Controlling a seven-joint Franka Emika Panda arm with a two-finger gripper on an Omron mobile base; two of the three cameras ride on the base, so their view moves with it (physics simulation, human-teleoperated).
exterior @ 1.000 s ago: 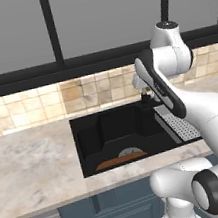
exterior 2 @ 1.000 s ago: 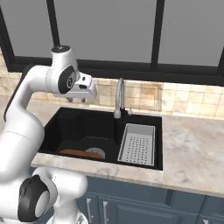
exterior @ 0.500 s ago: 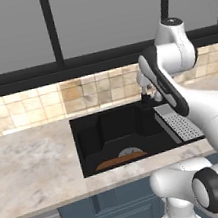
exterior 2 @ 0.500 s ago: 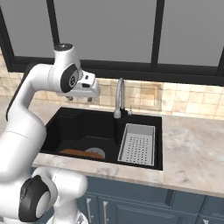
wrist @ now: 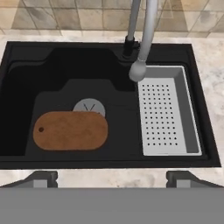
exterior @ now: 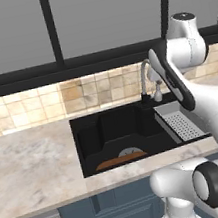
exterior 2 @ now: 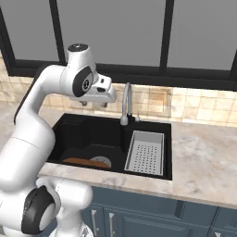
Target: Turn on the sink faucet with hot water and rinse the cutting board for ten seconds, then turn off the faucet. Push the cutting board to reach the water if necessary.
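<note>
Hand view: gripper wide open, holding nothing, above cutting board in sink.

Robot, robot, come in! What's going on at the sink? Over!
Gripper open, empty, above sink. Cutting board flat in basin, partly over drain. Faucet dry, no water running. Nothing in the way.

1 sink | 1 faucet | 1 cutting board | 1 strainer tray | 1 drain disc

your arm bends over at the elbow, hand level at 12 o'clock from the base. your gripper points down, jaws spread wide, nothing between the fingertips.
</note>
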